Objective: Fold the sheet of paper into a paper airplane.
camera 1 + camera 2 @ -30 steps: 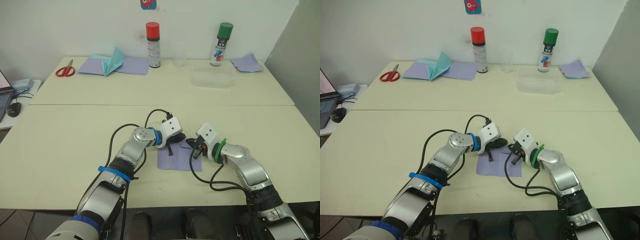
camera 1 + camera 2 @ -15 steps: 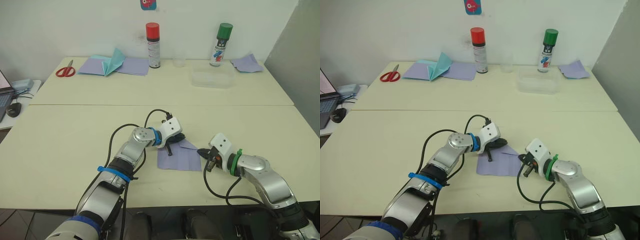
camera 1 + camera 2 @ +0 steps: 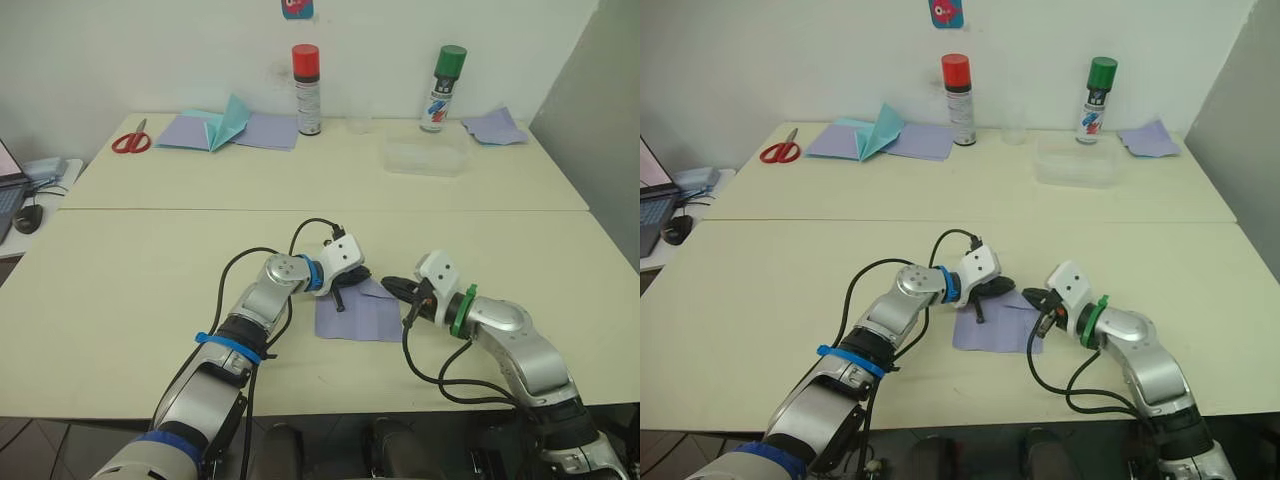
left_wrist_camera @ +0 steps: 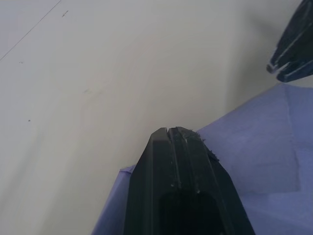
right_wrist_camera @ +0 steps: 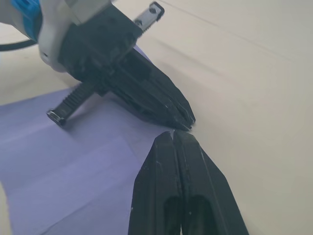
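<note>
The sheet of paper (image 3: 358, 317) lies flat on the near half of the table (image 3: 140, 270), its far right corner folded over so a crease runs across it. Both arms reach in over the table's near edge. The left hand (image 5: 182, 115) has its two black fingers pressed together, their tips down at the folded corner and resting on the paper. The right hand (image 3: 392, 285) comes in from the other side, fingers also pressed together and holding nothing, its tips just beside the left hand's tips at that same corner. At the back of the table stand a red-capped spray can (image 3: 307, 90) and a green-capped spray can (image 3: 442, 88), with scissors (image 3: 130, 141) off to the left.
</note>
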Controlling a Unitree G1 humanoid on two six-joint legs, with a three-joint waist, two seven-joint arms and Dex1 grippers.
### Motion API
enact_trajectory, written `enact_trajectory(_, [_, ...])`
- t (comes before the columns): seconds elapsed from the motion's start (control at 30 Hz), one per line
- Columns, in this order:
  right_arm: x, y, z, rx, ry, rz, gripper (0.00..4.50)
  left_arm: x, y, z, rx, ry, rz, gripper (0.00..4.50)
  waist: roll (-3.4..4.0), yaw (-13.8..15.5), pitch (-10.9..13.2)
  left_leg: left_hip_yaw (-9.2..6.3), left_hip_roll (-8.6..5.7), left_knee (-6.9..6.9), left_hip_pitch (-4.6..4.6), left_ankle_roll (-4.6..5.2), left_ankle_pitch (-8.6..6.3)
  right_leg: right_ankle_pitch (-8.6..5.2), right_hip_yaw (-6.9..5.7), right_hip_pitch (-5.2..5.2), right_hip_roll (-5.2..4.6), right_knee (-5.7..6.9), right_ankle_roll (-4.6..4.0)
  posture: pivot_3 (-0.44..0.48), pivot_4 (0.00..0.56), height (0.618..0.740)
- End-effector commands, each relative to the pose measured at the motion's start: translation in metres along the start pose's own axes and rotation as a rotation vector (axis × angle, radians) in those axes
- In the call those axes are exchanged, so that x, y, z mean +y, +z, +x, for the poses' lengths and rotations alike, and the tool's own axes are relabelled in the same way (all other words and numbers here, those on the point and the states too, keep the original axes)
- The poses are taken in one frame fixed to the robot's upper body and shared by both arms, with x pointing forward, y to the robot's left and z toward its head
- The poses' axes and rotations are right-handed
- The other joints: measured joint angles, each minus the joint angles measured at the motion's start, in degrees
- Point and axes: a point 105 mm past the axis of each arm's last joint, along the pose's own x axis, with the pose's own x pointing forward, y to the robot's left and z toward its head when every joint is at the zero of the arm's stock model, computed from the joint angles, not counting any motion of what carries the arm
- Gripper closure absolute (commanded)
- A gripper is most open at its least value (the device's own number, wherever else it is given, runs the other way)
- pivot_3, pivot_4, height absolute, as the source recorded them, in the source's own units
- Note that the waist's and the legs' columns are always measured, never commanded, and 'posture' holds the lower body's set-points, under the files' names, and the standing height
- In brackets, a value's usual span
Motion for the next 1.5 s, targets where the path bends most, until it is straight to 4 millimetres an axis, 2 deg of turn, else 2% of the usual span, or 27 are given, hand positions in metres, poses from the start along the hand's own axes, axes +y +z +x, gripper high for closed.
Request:
enact_trajectory(0.03, [0.002, -0.008, 0.01, 0.042, -0.004, -0.018, 4.49, -0.009, -0.017, 0.002, 0.057, -0.024, -0.019, 4.5, 0.0, 0.0, 0.0, 0.0, 0.0, 0.0, 0.0, 0.0, 0.0, 0.0, 0.0, 0.0, 0.0, 0.0, 0.0, 0.0, 0.15, 0.74])
enact_trajectory(0.1, [0.002, -0.018, 0.014, 0.088, -0.007, -0.032, 4.49, -0.01, -0.016, 0.003, 0.055, -0.029, -0.021, 4.5, 0.0, 0.0, 0.0, 0.0, 0.0, -0.01, 0.0, 0.0, 0.0, 0.0, 0.0, 0.0, 0.0, 0.0, -0.01, 0.0, 0.15, 0.74])
enact_trajectory(0.27, [0.006, -0.025, 0.015, 0.123, 0.015, -0.045, 4.49, -0.01, -0.012, 0.002, 0.033, -0.026, -0.022, 4.5, 0.0, 0.0, 0.0, 0.01, 0.0, 0.01, 0.01, 0.0, 0.0, 0.0, 0.02, 0.01, 0.0, 0.0, 0.0, 0.0, 0.15, 0.74])
enact_trajectory(0.47, [0.011, -0.029, 0.016, 0.134, 0.027, -0.044, 4.49, -0.012, 0.017, 0.003, -0.115, -0.024, -0.007, 4.5, 0.0, 0.0, 0.0, 0.02, 0.02, 0.0, 0.02, 0.0, 0.0, 0.0, 0.02, 0.01, 0.01, 0.01, 0.0, 0.0, 0.15, 0.74])
enact_trajectory(0.67, [0.012, -0.031, 0.015, 0.147, 0.03, -0.043, 4.49, -0.02, 0.018, 0.008, -0.125, -0.048, -0.03, 4.5, 0.0, 0.0, 0.0, 0.01, 0.01, 0.0, 0.01, 0.0, 0.0, 0.0, 0.02, 0.01, 0.01, 0.01, 0.0, 0.0, 0.15, 0.74])
enact_trajectory(0.77, [0.01, -0.033, 0.014, 0.164, 0.027, -0.042, 4.49, -0.018, 0.003, 0.01, -0.037, -0.039, -0.033, 4.5, 0.0, 0.0, 0.0, 0.0, 0.01, -0.01, 0.01, 0.0, 0.0, 0.0, 0.01, 0.0, 0.01, 0.01, 0.0, 0.0, 0.15, 0.74])
enact_trajectory(0.97, [0.01, -0.034, 0.013, 0.172, 0.024, -0.035, 4.49, 0.009, -0.02, 0.001, 0.087, 0.099, -0.029, 4.5, -0.01, 0.0, 0.0, 0.0, 0.0, 0.02, 0.04, 0.0, 0.0, 0.02, 0.02, 0.03, 0.01, 0.01, 0.03, 0.0, 0.15, 0.74])
enact_trajectory(1.17, [0.01, -0.033, 0.013, 0.173, 0.02, -0.031, 4.49, 0.023, -0.029, -0.006, 0.133, 0.172, -0.035, 4.5, 0.0, 0.0, 0.0, 0.02, 0.02, 0.02, 0.1, 0.0, 0.0, 0.03, 0.03, 0.05, 0.02, 0.03, 0.05, 0.0, 0.15, 0.74])
enact_trajectory(1.33, [0.008, -0.033, 0.014, 0.176, 0.018, -0.03, 4.49, 0.033, -0.028, -0.012, 0.115, 0.219, -0.023, 4.5, 0.0, -0.1, 0.0, 0.02, 0.04, 0.01, 0.1, 0.0, 0.0, 0.03, 0.03, 0.05, 0.02, 0.03, 0.05, 0.0, 0.15, 0.74])
enact_trajectory(1.5, [0.009, -0.034, 0.015, 0.177, 0.023, -0.028, 4.49, 0.07, 0.02, -0.034, -0.118, 0.401, -0.015, 4.5, -0.05, -0.1, 0.0, 0.02, 0.07, 0.01, 0.11, 0.0, 0.0, 0.03, 0.03, 0.03, 0.04, 0.06, 0.05, 0.0, 0.15, 0.74])
